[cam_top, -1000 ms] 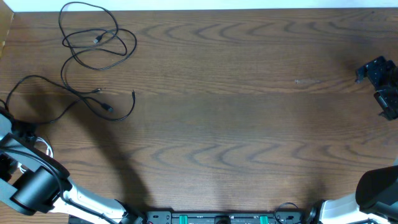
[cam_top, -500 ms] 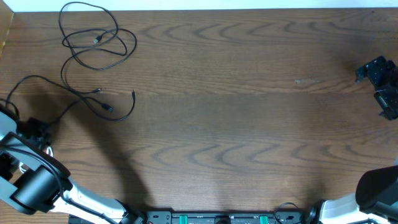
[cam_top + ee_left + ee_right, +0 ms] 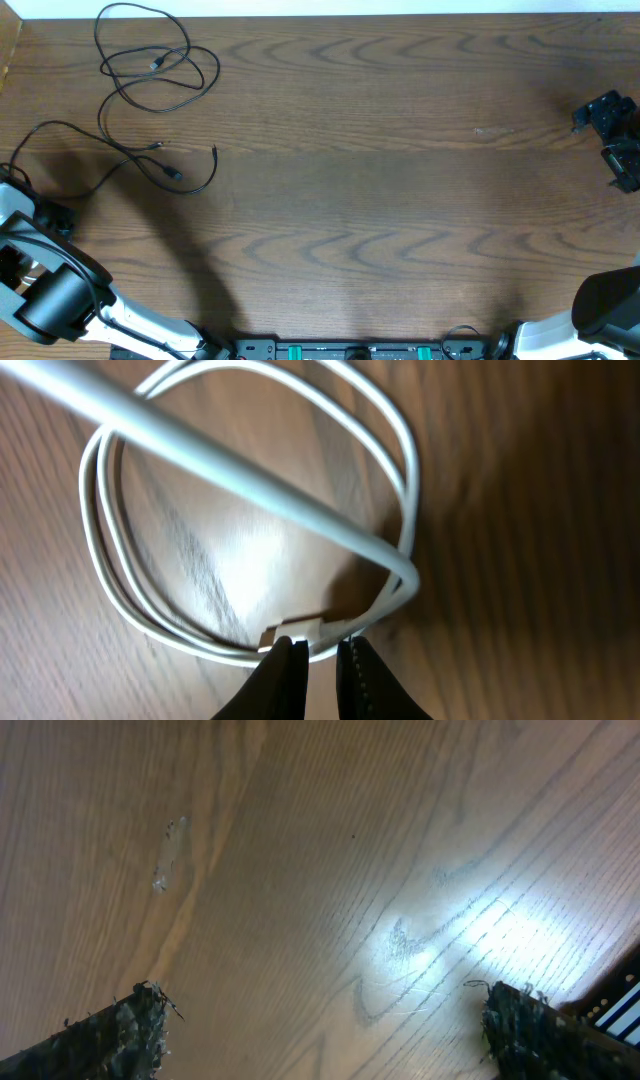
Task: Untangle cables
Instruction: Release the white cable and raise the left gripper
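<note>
Two hands: one nearly closed, one wide

My left hand (image 3: 315, 655) has its fingers a narrow slit apart, tips right at the plug (image 3: 290, 628) of the white cable (image 3: 100, 550). I see nothing pinched between them. That cable lies in a loose coil on the counter (image 3: 380, 200), at the left edge. The two black cables (image 3: 172, 173) sprawl in loops toward the far left corner. My right hand (image 3: 325, 995) hangs spread wide and empty over bare wood, far right.
</note>
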`<state>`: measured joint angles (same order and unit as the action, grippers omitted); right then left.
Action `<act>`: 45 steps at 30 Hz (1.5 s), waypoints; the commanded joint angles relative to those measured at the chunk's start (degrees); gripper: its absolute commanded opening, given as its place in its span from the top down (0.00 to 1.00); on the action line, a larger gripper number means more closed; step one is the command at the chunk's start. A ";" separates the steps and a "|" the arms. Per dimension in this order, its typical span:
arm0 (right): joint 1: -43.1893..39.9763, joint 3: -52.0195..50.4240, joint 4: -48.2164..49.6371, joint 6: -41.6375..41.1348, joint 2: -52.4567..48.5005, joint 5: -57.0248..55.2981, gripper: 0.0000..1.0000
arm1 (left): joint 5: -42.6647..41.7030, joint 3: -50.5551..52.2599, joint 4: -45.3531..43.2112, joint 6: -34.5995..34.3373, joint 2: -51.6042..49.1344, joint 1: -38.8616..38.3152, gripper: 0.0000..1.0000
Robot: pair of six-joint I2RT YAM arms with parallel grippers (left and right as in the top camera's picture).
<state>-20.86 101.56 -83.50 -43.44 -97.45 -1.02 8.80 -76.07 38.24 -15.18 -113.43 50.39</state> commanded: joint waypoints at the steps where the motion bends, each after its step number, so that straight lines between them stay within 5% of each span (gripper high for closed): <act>1: 0.07 -0.02 -0.02 -0.66 0.04 -0.31 0.01 | -1.20 0.00 -2.08 -0.52 -0.57 0.04 0.83; 10: 0.07 -0.02 -0.02 -0.66 0.04 -0.31 0.01 | -18.51 -1.03 -5.05 0.09 1.20 -0.11 0.86; 15: 0.07 -0.02 -0.04 -0.66 0.04 -0.31 0.01 | -19.93 -1.81 -4.94 -0.15 7.17 -0.98 0.88; 21: 0.07 -0.02 -0.02 -0.66 0.04 -0.31 0.01 | -20.87 -1.79 -3.67 -2.36 17.11 -2.51 0.71; 26: 0.07 -0.02 -0.04 -0.66 0.04 -0.31 0.01 | -37.90 -1.79 -1.55 -7.65 24.65 -5.81 0.51; 31: 0.07 -0.02 -0.02 -0.66 0.04 -0.31 0.01 | -38.45 -1.79 2.89 -3.21 31.76 -21.27 0.46; 38: 0.07 -0.02 -0.04 -0.66 0.04 -0.31 0.01 | -12.50 -1.79 21.29 -0.02 36.83 -51.47 0.44; 41: 0.07 -0.02 -0.02 -0.66 0.04 -0.31 0.01 | -8.48 -1.79 26.27 -2.27 37.62 -62.14 0.44; 44: 0.07 -0.02 -0.02 -0.66 0.04 -0.31 0.01 | -8.50 -1.79 27.34 -2.27 38.38 -68.52 0.04; 45: 0.07 -0.02 -0.04 -0.66 0.04 -0.31 0.01 | -8.50 -1.79 27.52 -2.27 38.73 -69.81 0.03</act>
<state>-20.86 101.54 -83.48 -43.44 -97.45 -1.02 -5.04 -77.08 65.04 -17.19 -76.38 -15.75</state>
